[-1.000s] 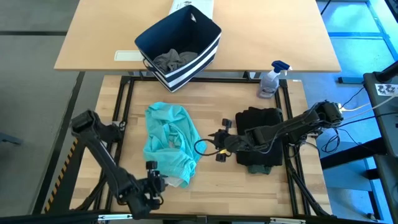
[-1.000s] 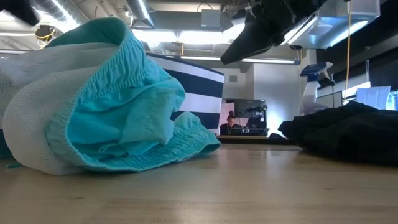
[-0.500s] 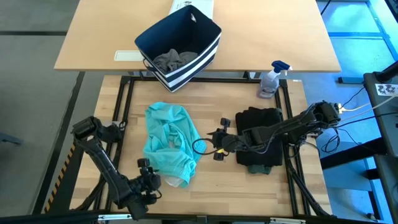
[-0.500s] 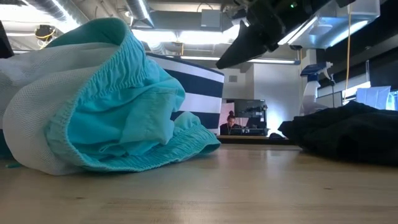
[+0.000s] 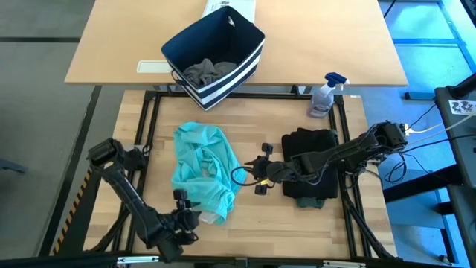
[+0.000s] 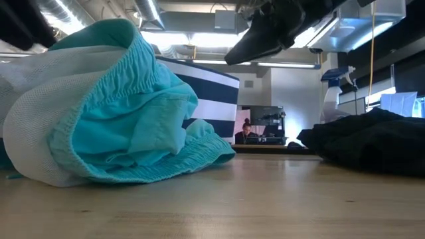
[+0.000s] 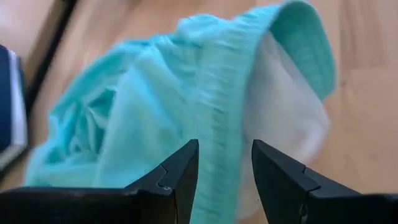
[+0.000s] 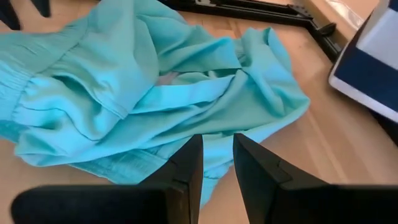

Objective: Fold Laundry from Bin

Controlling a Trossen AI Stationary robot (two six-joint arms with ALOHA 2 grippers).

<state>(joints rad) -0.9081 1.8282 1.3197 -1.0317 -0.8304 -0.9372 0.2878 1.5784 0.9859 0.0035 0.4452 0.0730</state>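
Left gripper (image 5: 190,217) low at the near edge, fingers parted; right gripper (image 5: 251,173) mid-table, fingers narrowly apart, empty.

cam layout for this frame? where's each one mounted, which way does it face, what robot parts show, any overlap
High: overhead, slanting down; both arms, left gripper, right gripper, bin.
Low: tabletop height, level across; two dark grippers overhead.
Left wrist: past its open fingers at the teal piece.
Right wrist: past its open fingers, same garment.
Shared: all four see the teal piece.
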